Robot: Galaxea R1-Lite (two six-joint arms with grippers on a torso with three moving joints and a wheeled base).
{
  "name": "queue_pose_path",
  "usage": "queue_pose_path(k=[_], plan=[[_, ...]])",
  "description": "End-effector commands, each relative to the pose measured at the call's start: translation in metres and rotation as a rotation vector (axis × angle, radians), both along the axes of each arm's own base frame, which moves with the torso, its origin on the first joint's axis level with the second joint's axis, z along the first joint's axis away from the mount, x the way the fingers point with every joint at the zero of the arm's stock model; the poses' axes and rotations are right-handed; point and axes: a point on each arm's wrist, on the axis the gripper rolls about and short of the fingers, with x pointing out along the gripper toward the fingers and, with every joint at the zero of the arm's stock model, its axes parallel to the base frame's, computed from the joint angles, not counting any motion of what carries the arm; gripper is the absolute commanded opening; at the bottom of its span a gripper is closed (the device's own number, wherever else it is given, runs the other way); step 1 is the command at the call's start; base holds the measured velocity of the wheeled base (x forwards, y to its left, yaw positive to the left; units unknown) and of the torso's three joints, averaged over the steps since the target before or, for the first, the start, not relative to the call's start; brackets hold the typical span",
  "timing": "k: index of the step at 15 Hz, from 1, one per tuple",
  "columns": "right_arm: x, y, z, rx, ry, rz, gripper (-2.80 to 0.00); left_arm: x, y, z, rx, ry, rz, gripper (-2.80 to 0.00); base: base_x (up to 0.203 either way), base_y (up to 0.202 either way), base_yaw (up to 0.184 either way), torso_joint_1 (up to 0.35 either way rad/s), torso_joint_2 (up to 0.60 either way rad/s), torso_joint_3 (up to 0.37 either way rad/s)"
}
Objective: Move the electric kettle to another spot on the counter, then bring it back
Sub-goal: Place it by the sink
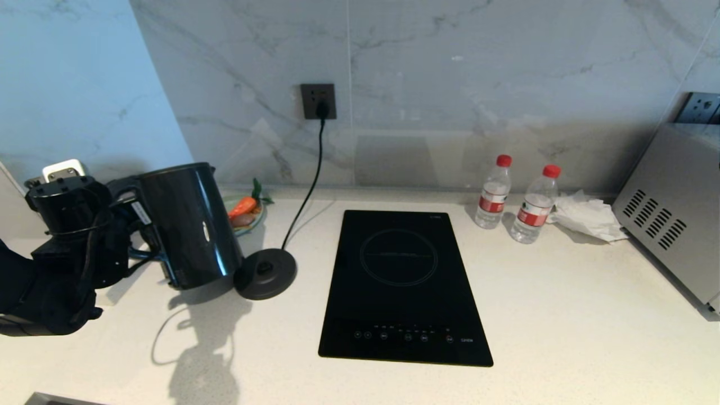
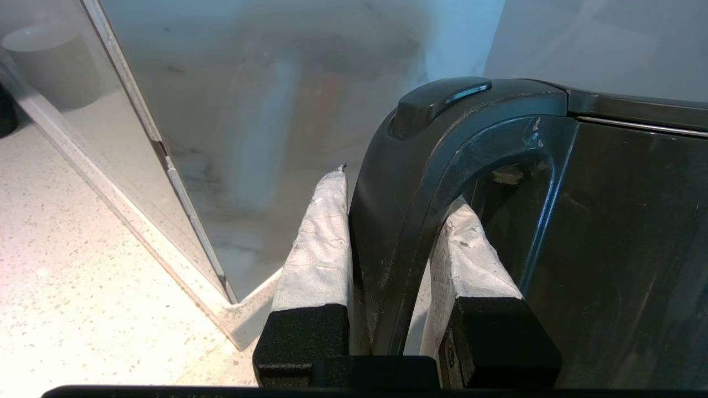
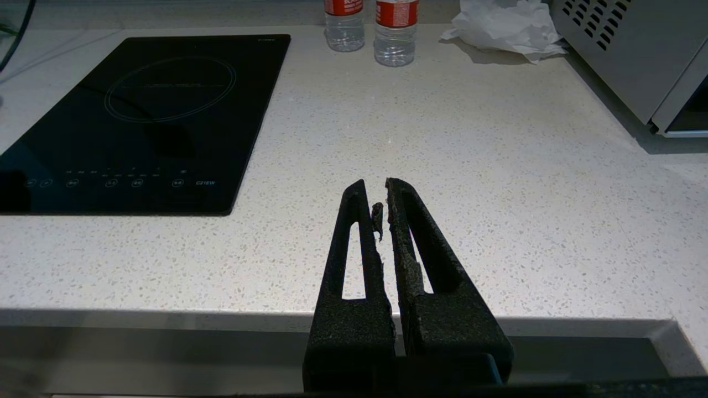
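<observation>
Head view high above the induction hob (image 1: 402, 284), right wrist view low before it (image 3: 138, 119), left wrist view close on the kettle handle (image 2: 409, 221)

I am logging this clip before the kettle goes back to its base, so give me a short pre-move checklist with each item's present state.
1. Grip: the left gripper is shut on the electric kettle at its loop handle, one padded finger on each side. Ok.
2. Kettle attitude: it leans slightly in the head view. Not ok if full; the fill level cannot be seen.
3. Base disc: bare on top, just right of the kettle. Ok.
4. Power cord: runs from the wall socket to the disc, behind it. Ok.
5. Whether the kettle is clear of the counter: cannot tell.
6. Right gripper: shut, empty, by the counter's front edge. Ok.
</observation>
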Motion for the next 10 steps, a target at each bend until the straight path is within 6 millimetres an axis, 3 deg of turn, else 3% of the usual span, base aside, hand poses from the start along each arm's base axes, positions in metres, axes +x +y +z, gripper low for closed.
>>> queue_pose_path(k=[1, 10], plan=[[0.000, 0.000, 0.000, 0.000, 0.001, 0.000, -2.80, 0.000, 0.006, -0.001, -0.001, -0.002, 0.006, -2.80, 0.000, 0.000, 0.000, 0.000, 0.00, 0.000], [0.000, 0.000, 0.000, 0.000, 0.000, 0.000, -2.80, -0.005, 0.023, -0.007, 0.001, -0.004, -0.016, -2.80, 0.000, 0.000, 0.000, 0.000, 0.00, 0.000]])
